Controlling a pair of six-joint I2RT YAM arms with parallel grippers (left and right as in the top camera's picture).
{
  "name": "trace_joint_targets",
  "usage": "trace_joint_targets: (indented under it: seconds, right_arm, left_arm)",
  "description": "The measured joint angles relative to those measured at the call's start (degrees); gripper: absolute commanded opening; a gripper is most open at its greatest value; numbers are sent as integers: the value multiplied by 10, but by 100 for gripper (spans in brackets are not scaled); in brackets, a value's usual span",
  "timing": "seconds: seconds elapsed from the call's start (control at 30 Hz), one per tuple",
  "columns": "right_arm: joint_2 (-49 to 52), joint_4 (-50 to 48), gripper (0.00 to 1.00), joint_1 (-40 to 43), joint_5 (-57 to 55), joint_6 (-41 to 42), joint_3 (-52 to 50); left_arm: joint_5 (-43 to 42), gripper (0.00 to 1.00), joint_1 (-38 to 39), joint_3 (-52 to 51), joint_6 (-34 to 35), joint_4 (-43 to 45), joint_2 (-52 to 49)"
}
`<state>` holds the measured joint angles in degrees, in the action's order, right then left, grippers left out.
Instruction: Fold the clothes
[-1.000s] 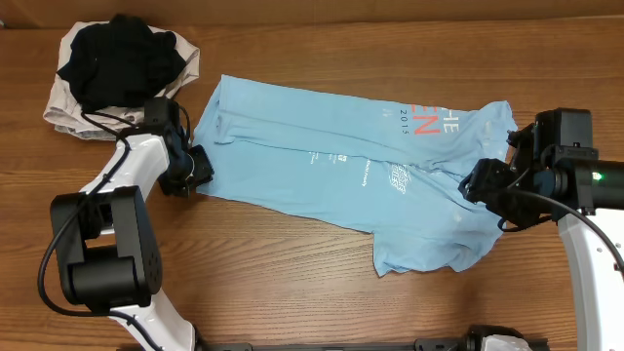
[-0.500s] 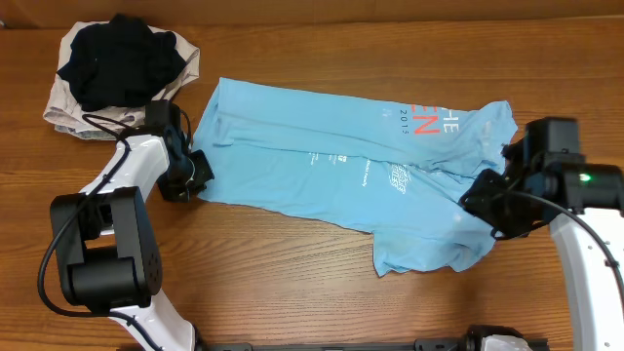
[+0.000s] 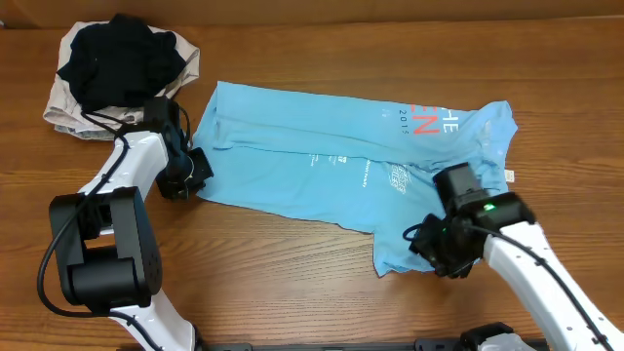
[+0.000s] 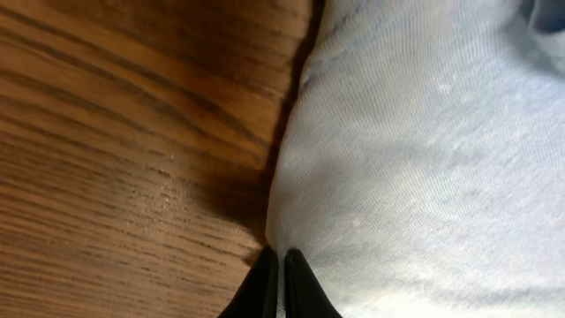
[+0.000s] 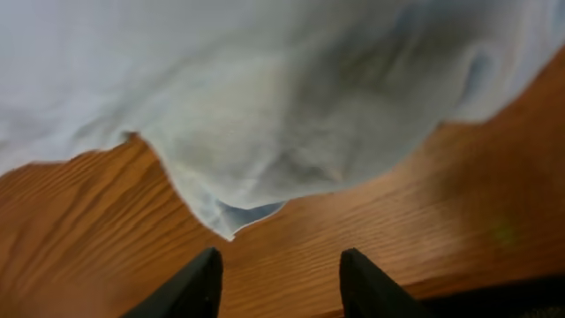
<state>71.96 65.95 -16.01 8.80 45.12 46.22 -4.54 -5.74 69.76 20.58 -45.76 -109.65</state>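
Note:
The clothes, a light sky-blue T-shirt (image 3: 322, 166) with red and white lettering, lie spread across the middle of the table. My left gripper (image 3: 198, 174) is at the shirt's left edge. In the left wrist view its fingers (image 4: 281, 269) are pressed together, with the blue fabric (image 4: 424, 150) running into the pinch. My right gripper (image 3: 436, 255) hovers at the shirt's near right hem. In the right wrist view it (image 5: 281, 269) stands open over bare wood with nothing between its fingers. A pointed corner of the shirt (image 5: 231, 231) lies just ahead of its left finger.
A black garment (image 3: 117, 54) is heaped on a beige folded cloth (image 3: 63, 117) at the back left, just behind the left arm. Bare wooden table (image 3: 292, 283) lies in front of the shirt down to the near edge.
My right arm has swung from the shirt's right side inward to its near hem. My left gripper has closed at the shirt's left edge and barely moved.

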Motion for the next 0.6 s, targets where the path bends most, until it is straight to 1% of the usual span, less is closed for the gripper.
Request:
trace_joint_targets:
  seconds: [0.07,0.2,0.27,0.47,0.6]
  right_arm:
    - [0,-5,54,-17,-20,39,-13]
    - [7,-17,54,-30,-72,119,-33]
    - [15,-35,54,-29,-92,146,-45]
    - [55,-99,53,-30,-106,182,-68]
    - [87,-107,48,-30,-105,190,-73]
  left_arm:
    - [0,4,0,0,5,3,0]
    - [0,4,0,0,7,5,0]
    - [0,4,0,0,8,6,0]
    - [0,4,0,0,10,8,0]
    - [0,4,0,0,10,8,0]
